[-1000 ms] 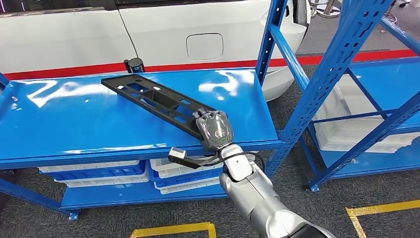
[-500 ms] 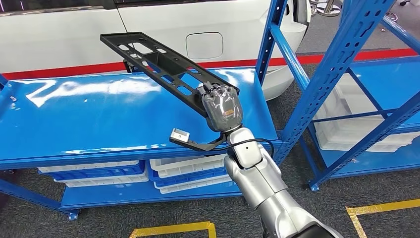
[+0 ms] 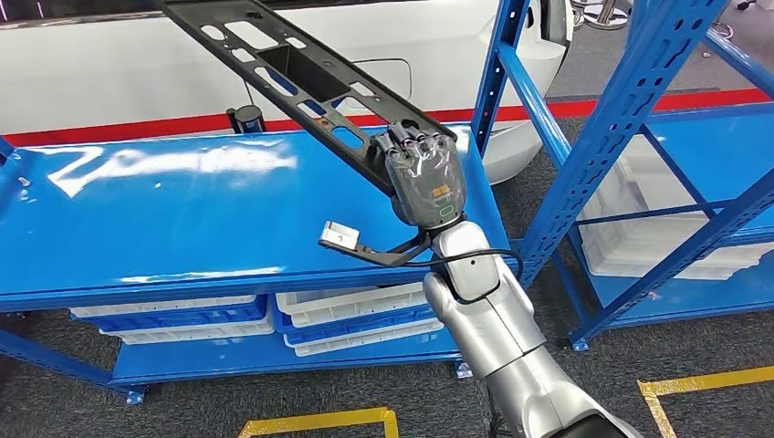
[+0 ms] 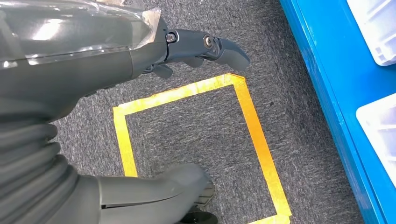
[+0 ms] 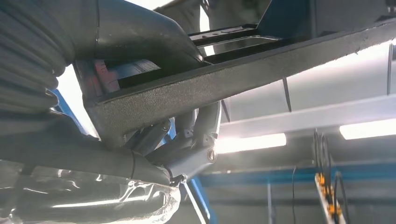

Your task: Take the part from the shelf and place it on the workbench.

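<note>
1. Right hand (image 3: 427,182): wrapped around the near end of the long black slotted part (image 3: 301,78), fingers curled over its edge, thumb under it in the right wrist view.
2. Part: in the air, well above the blue shelf board (image 3: 183,219), tilted, far end high in front of the white car (image 3: 137,64). No contact with the shelf.
3. Left hand (image 4: 140,51): hanging down over grey carpet with a square of yellow floor tape (image 4: 196,149). Fingers loosely apart, nothing between them.
4. Step in hand, as a judgement: lifting out of the shelf, first half of the task. Placing on the workbench not yet done; no workbench to see from here.
5. Next move, probably: drawing the part back and clear of the blue upright (image 3: 497,82), then turning toward the workbench. Care needed with the long far end, because of easy swinging into the post or the car, and with a one-end hold, because of possible slipping or twisting.
</note>
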### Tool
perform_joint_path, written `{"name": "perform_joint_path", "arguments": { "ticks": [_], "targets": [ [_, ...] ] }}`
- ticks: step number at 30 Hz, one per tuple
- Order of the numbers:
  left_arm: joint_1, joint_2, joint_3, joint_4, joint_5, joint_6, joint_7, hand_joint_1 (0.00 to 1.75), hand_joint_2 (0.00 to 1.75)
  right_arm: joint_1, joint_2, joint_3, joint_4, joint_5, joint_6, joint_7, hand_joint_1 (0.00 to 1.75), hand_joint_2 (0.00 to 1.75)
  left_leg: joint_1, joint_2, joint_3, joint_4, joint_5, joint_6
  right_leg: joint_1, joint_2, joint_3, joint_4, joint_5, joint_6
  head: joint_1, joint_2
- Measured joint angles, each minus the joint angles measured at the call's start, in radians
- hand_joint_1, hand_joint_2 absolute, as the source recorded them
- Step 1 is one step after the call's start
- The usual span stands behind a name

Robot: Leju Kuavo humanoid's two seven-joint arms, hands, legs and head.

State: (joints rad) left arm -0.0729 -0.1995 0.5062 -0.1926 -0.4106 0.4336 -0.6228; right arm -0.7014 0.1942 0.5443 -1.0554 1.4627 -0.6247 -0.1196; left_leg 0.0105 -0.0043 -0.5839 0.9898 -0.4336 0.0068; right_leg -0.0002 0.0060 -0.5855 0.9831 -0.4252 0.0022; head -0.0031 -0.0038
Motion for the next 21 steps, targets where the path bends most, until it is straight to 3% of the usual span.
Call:
{"name": "perform_joint_path", "arguments": {
  "ticks": [14, 21],
  "targets": [
    [-0.002, 0.0, 0.0, 0.0, -0.012, -0.002, -0.002, 0.0, 1.75, 0.001, -0.018, 0.004, -0.039, -0.03, -0.001, -0.006, 1.75, 1.75, 0.0, 0.0, 0.0, 0.0, 0.0, 0.0, 0.0, 0.0, 0.0, 0.0, 0.0, 0.0, 0.0, 0.0],
    [-0.003, 0.0, 0.004, 0.0, -0.008, 0.007, 0.052, 0.0, 1.75, 0.001, -0.018, 0.007, -0.039, -0.042, -0.009, -0.008, 1.75, 1.75, 0.0, 0.0, -0.001, 0.0, 0.0, 0.0, 0.0, 0.0, 0.0, 0.0, 0.0, 0.0, 0.0, 0.0]
  ]
}}
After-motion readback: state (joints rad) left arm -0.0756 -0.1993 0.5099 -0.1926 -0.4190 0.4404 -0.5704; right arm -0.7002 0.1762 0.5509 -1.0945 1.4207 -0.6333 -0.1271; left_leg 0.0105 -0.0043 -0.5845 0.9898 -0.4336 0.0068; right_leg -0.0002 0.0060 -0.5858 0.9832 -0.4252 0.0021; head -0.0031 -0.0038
